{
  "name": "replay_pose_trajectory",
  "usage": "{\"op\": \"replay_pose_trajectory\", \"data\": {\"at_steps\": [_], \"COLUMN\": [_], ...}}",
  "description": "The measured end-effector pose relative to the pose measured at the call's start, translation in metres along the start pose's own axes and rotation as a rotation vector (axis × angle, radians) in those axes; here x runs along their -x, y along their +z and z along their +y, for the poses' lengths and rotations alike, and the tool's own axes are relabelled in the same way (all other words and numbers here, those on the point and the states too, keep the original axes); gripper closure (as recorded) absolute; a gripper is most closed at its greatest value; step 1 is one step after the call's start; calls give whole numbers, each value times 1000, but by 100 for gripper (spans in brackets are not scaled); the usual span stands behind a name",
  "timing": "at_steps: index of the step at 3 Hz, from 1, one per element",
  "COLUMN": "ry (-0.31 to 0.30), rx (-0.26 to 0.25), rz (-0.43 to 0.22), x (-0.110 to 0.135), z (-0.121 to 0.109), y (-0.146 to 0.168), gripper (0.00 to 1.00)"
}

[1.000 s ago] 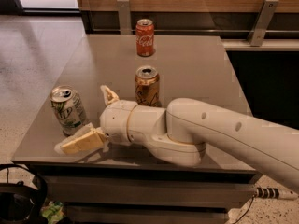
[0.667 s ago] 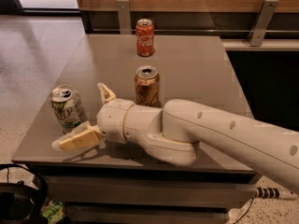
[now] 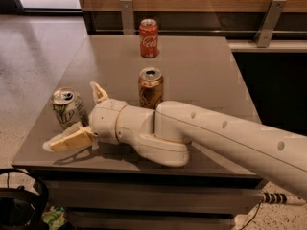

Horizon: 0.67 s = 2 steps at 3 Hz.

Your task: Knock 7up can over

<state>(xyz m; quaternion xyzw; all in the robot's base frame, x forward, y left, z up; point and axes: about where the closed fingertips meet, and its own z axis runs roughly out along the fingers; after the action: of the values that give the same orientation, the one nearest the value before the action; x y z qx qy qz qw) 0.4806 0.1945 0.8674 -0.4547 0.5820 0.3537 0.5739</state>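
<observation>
A big grey table (image 3: 201,71) takes up most of the space; a fat white arm (image 3: 216,133) lies low across its front, reaching in from the right and hiding part of the top. Just behind the arm stands a gold-brown can (image 3: 151,87); farther back stands a red Coca-Cola can (image 3: 148,37). The 7up can (image 3: 67,108) stands up near the front left corner; the gripper (image 3: 72,116) is right by it, its tan fingers (image 3: 67,140) spread wide, one in front of the can, one behind; it holds nothing.
</observation>
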Motion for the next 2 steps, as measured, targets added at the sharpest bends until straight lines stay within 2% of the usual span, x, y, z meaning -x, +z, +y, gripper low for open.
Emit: {"op": "replay_pose_trajectory", "data": {"at_steps": [1,2], "ry": [-3,-6], "rx": [3,6], "rz": [0,-1], "x": [2,4], "z": [2,4], "y": [0,2], "gripper": [24,55]}}
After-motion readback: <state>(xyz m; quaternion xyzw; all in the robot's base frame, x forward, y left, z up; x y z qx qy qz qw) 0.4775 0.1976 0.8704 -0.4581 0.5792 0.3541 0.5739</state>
